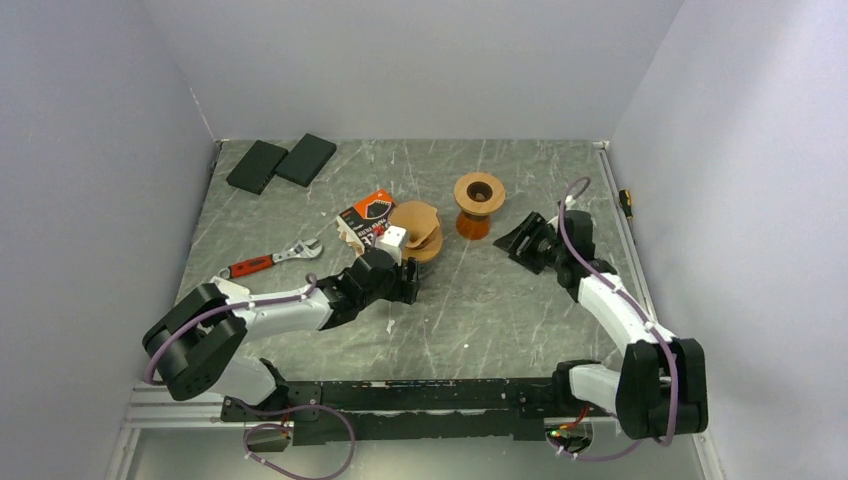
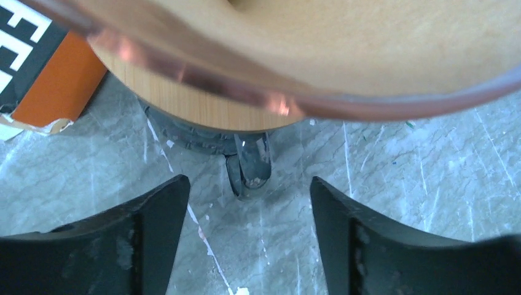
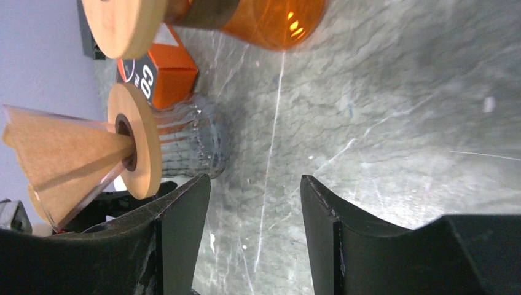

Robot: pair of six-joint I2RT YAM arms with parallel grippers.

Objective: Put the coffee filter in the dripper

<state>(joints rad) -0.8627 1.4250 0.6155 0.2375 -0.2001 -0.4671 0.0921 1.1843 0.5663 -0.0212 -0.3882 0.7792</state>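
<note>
The dripper point(image 1: 418, 228) stands left of the table's middle: a clear cone in a wooden collar point(image 3: 138, 144) on a ribbed glass base point(image 3: 190, 141). The brown paper coffee filter point(image 3: 58, 157) sits inside the cone. My left gripper point(image 1: 410, 272) is just in front of the dripper, low by its base. In the left wrist view its jaws point(image 2: 249, 203) are open with the glass base's handle between their tips, and the collar point(image 2: 184, 101) and the filter-lined cone point(image 2: 368, 43) hang above. My right gripper point(image 1: 517, 240) is open and empty point(image 3: 255, 184), off to the right, pointing towards the dripper.
An orange glass vessel with a wooden top point(image 1: 479, 205) stands between the dripper and my right gripper. An orange and black box point(image 1: 365, 215) lies against the dripper's left side. A red-handled wrench point(image 1: 270, 262) lies further left. Two black blocks point(image 1: 280, 163) are at the back left.
</note>
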